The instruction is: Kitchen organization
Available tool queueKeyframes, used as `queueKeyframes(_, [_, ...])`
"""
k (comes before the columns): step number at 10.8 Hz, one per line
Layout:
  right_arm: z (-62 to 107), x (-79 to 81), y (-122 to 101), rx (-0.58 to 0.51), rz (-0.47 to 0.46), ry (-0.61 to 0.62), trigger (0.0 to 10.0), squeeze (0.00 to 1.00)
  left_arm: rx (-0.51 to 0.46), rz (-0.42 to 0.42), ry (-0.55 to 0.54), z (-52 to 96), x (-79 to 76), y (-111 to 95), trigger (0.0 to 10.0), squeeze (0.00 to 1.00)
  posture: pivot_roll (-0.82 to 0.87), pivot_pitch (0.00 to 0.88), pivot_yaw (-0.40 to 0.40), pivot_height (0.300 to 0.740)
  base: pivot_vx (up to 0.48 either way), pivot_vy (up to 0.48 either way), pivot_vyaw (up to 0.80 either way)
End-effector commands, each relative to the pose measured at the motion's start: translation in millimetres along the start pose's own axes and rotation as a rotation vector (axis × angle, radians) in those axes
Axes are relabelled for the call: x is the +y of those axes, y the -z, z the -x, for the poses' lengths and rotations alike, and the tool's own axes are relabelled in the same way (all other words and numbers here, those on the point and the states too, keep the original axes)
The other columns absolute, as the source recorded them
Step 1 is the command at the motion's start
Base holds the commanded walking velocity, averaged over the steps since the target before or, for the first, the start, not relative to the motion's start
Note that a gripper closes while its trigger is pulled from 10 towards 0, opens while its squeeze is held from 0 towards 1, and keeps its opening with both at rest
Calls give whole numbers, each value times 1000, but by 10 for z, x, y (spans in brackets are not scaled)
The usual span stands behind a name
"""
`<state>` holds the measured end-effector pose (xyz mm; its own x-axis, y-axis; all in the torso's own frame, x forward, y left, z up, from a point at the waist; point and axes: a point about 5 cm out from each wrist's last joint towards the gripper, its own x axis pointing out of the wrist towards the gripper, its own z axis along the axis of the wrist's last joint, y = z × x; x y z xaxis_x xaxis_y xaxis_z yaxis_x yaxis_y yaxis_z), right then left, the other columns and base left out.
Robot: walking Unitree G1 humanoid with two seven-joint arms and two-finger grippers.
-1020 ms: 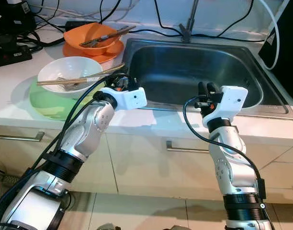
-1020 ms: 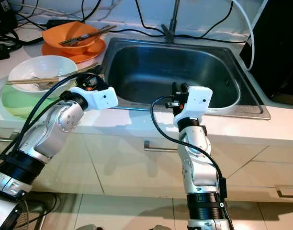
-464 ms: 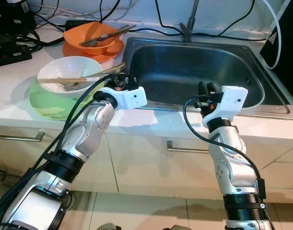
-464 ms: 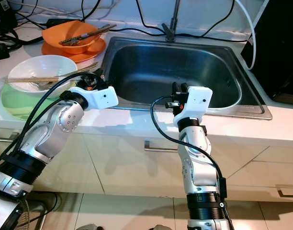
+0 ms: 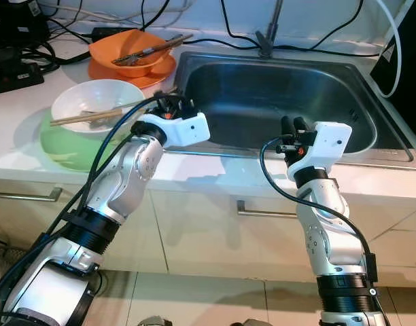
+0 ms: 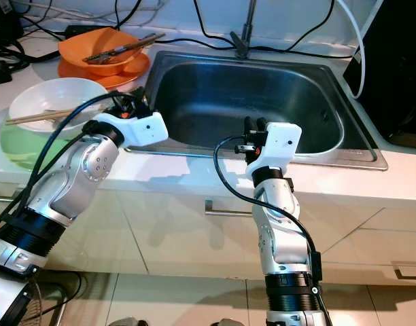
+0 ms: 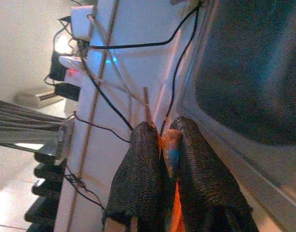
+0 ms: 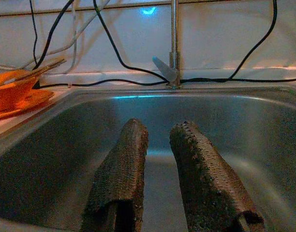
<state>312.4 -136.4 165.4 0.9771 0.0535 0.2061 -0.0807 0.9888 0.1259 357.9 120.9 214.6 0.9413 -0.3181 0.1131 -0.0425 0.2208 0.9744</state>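
A white bowl (image 5: 92, 102) sits on a green plate (image 5: 58, 149) on the left counter. A pair of wooden chopsticks (image 5: 85, 117) lies across the bowl and runs up to my left gripper (image 5: 170, 105). That gripper hovers by the sink's front left corner and is shut on the chopsticks; in the left wrist view a thin stick (image 7: 147, 104) pokes out between its fingers (image 7: 143, 159). My right gripper (image 5: 294, 124) stands open over the front rim of the steel sink (image 5: 283, 102), its fingers (image 8: 124, 159) apart with nothing between them.
An orange bowl (image 5: 126, 51) with utensils in it rests on an orange plate (image 5: 157, 73) at the back left. A tap (image 5: 268, 41) and black cables run behind the sink. Dark devices stand at the far left and right edges.
My left gripper has lifted slightly and moved toward the back. The chopsticks have tilted with it, their free end sliding lower across the bowl. The right arm is still.
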Motion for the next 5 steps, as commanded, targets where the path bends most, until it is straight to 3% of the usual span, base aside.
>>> queueKeyframes(1, [-1,-14,-6,-2,-1,6,10000,0,-27,-9,-66,-21,154,-66,0,0,-39,60,-45,740,0,0,0])
queueKeyframes(4, [-5,-12,-2,-1,-4,6,10000,0,-98,-1,-92,-2,247,-210,0,0,-38,57,-45,740,0,0,0])
queueKeyframes(5, [-6,-10,-2,-2,-6,7,10000,0,-137,-4,-137,12,348,-298,2353,0,-37,57,-44,740,0,0,0])
